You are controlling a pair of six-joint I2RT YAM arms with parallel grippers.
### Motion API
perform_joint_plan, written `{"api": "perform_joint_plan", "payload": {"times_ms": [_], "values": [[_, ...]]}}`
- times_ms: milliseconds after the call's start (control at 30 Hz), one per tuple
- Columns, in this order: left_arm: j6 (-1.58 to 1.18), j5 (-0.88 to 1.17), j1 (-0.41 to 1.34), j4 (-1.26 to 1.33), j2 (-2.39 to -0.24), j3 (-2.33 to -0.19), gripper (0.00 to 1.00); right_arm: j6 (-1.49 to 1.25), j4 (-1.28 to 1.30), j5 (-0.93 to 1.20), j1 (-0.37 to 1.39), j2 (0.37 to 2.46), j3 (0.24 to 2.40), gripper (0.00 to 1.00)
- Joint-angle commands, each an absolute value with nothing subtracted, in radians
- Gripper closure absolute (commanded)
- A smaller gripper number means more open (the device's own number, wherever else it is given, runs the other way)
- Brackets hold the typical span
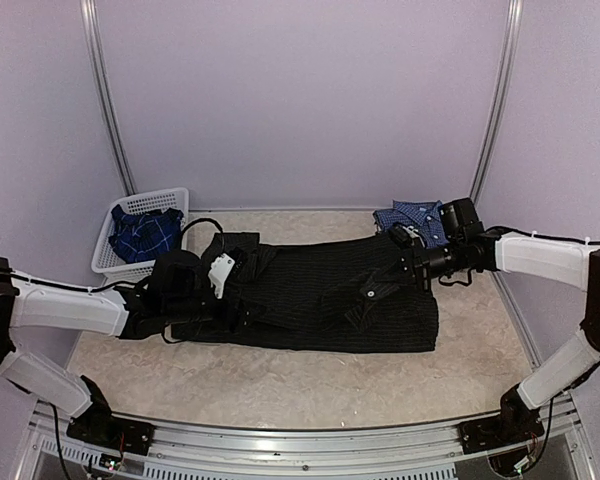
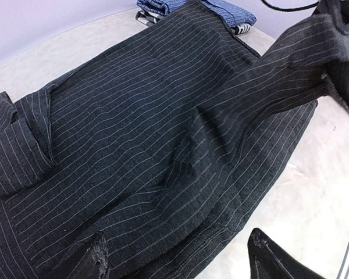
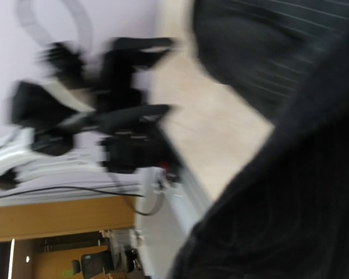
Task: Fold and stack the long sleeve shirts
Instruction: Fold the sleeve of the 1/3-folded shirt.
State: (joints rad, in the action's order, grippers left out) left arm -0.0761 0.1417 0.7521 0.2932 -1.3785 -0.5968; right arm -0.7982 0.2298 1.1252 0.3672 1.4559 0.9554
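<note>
L claw (image 1: pixel 238 280) spread wide, R claw (image 1: pixel 402 265) pinched tight, both pointing inward.

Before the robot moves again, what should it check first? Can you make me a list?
1. Right gripper shut on the sleeve of the black pinstriped shirt: ok.
2. Left gripper open above that shirt, holding nothing: ok.
3. Black pinstriped shirt lying flat: not ok. The sleeve is lifted and cloth is bunched at the left end.
4. Blue checked shirt folded at the far right: ok.
5. Plaid shirt out of the basket: not ok, it sits inside.
6. How much sleeve is pinched: cannot tell, the right wrist view is blurred.
</note>
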Motion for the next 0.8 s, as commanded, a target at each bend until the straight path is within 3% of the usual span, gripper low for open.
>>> {"api": "perform_joint_plan", "payload": {"times_ms": [0,200,300,400,567,767], "values": [[-0.061,0.137,0.768,0.321,-1.395,-0.624,0.22,-0.502,0.504,1.068,0.306,1.562,0.970,1.00],[-0.056,0.132,0.780,0.322,-1.402,-0.629,0.22,-0.334,0.672,0.971,0.208,1.640,1.035,0.98],[-0.049,0.125,0.785,0.316,-1.420,-0.639,0.22,-0.277,0.727,0.879,0.155,1.662,1.064,0.86],[-0.045,0.120,0.788,0.306,-1.438,-0.655,0.22,-0.253,0.722,0.830,0.123,1.685,1.052,0.64],[-0.046,0.121,0.790,0.310,-1.455,-0.666,0.22,-0.278,0.666,0.811,0.112,1.689,1.028,0.52],[-0.056,0.102,0.792,0.312,-1.460,-0.665,0.22,-0.362,0.561,0.718,0.114,1.552,0.904,0.49]]}}
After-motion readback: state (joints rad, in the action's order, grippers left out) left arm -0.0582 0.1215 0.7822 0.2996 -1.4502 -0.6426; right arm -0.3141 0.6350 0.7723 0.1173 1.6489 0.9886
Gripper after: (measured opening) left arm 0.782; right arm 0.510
